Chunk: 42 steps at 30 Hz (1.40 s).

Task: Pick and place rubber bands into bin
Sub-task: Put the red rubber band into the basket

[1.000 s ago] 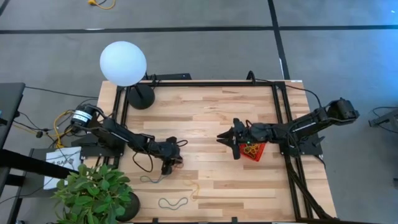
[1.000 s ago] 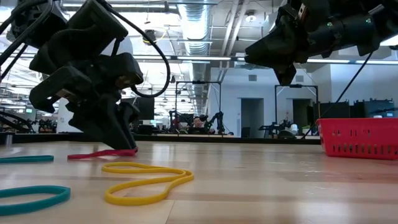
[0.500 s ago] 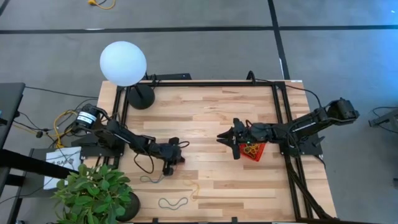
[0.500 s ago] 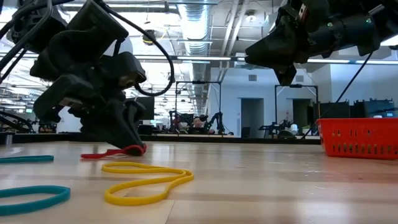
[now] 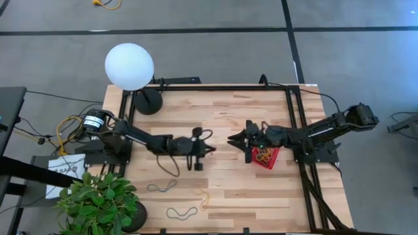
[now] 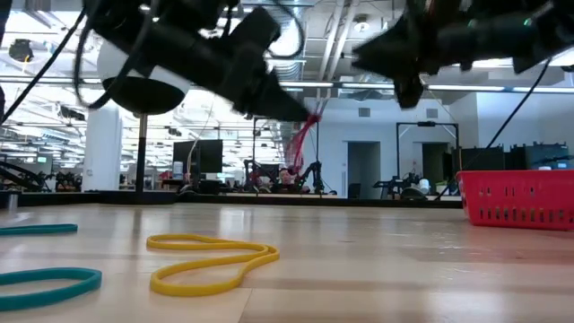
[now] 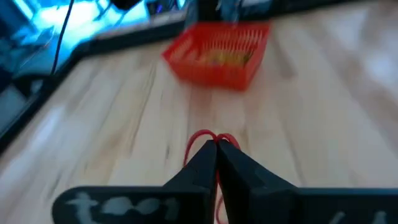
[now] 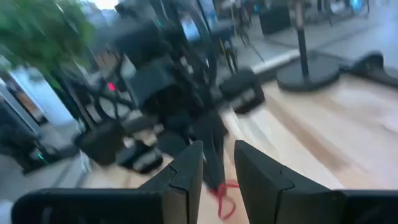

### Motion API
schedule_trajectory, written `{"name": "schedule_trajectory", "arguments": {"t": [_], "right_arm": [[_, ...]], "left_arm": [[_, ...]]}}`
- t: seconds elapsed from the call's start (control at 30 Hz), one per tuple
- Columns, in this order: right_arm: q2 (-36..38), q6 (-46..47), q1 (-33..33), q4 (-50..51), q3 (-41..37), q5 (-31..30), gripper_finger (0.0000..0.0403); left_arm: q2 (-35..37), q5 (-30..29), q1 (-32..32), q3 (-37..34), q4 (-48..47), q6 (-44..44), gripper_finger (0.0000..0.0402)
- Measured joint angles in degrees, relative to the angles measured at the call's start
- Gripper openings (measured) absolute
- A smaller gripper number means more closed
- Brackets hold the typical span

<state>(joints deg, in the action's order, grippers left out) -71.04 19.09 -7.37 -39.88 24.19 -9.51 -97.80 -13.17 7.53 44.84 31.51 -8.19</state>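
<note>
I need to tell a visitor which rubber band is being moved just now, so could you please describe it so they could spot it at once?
Start at the wooden table and find the left arm stretched toward its middle. Its tool is shut on a red rubber band that dangles in the air, on the way to the red bin. It is the only band off the table; the yellow band and teal bands lie flat.

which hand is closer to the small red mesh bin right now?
Right. The right hand hovers just off the small red mesh bin, toward the table's middle. The left hand, shut on a red rubber band, is farther out over mid-table.
</note>
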Motion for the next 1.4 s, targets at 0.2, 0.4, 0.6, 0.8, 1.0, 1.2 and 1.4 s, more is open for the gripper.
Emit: {"name": "schedule_trajectory", "arguments": {"t": [0.2,0.4,0.6,0.8,1.0,1.2,1.4], "right_arm": [[10.0,-4.6,-4.1,5.3,0.0,-2.2,0.0087],[16.4,-3.2,-9.3,24.0,0.0,-15.9,0.0087],[20.6,-0.1,-14.0,34.0,0.0,-26.4,0.0087],[25.3,0.5,-19.4,38.7,0.0,-47.7,0.0087],[26.1,4.9,-23.9,42.9,0.0,-59.0,0.0087],[26.1,5.0,-26.9,42.8,0.0,-65.7,0.0087],[26.1,5.0,-28.8,42.9,0.0,-66.9,0.0087]], "left_arm": [[-3.0,2.6,-0.8,6.2,4.3,-4.6,0.0000],[-16.0,5.3,-1.5,17.7,8.1,-5.2,0.0000],[-25.5,14.2,-1.9,31.9,7.3,-4.8,0.0000],[-32.7,17.0,-1.7,44.6,3.1,-5.7,0.0000],[-42.0,16.9,-2.5,56.7,-6.5,-6.9,0.0000],[-45.0,15.1,-3.5,61.6,-12.5,-6.2,0.0001],[-45.0,15.3,-4.2,61.6,-11.9,-7.6,0.0034]]}}
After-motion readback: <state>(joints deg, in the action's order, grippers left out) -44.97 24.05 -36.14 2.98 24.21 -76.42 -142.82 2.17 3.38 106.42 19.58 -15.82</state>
